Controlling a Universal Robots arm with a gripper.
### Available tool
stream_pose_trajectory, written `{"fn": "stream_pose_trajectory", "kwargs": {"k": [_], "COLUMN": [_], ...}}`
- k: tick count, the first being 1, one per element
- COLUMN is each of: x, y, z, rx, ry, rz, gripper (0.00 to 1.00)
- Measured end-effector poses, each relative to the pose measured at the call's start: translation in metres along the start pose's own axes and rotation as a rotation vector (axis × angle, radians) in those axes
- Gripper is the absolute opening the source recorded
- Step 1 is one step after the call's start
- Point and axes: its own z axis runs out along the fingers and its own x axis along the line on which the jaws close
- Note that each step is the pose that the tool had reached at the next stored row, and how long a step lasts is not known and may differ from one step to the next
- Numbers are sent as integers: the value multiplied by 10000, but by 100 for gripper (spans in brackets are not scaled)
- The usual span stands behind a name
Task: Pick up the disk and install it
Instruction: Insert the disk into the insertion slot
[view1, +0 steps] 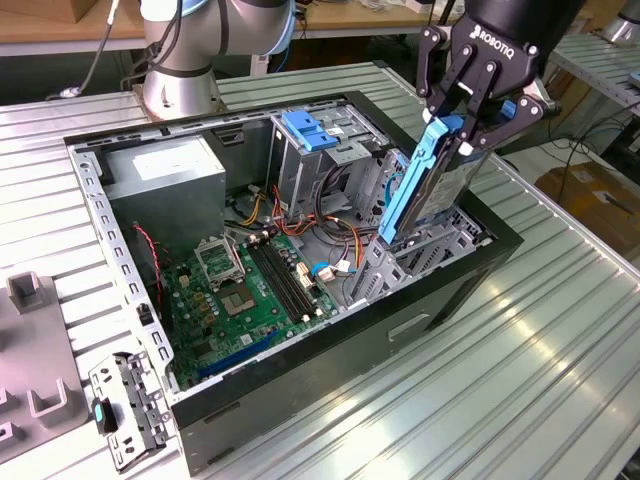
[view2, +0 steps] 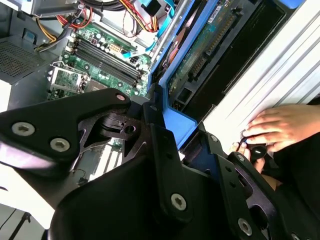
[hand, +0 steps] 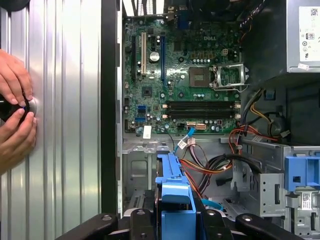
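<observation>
Gripper (view1: 463, 137) clamps the disk (view1: 418, 190), a grey slab in blue plastic rails, tilted over the bay (view1: 425, 255), 2 o'clock from the green motherboard (view1: 250, 285) in the exterior view. Bundled cables (view1: 333, 222) and a steel cage (view1: 292, 172) sit close by.

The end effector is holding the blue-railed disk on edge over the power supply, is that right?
No, not the power supply. The exterior view shows the end effector holding the disk on edge over the drive bay, at the opposite end.
</observation>
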Motion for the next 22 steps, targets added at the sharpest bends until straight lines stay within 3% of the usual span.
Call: {"fn": "stream_pose_trajectory", "kwargs": {"k": [12,22], "x": [5,6], "y": [-2,-3], "z": [115,139], "rx": [1,1], "ry": [-1,1], "rz": [0,0], "gripper": [37,37]}}
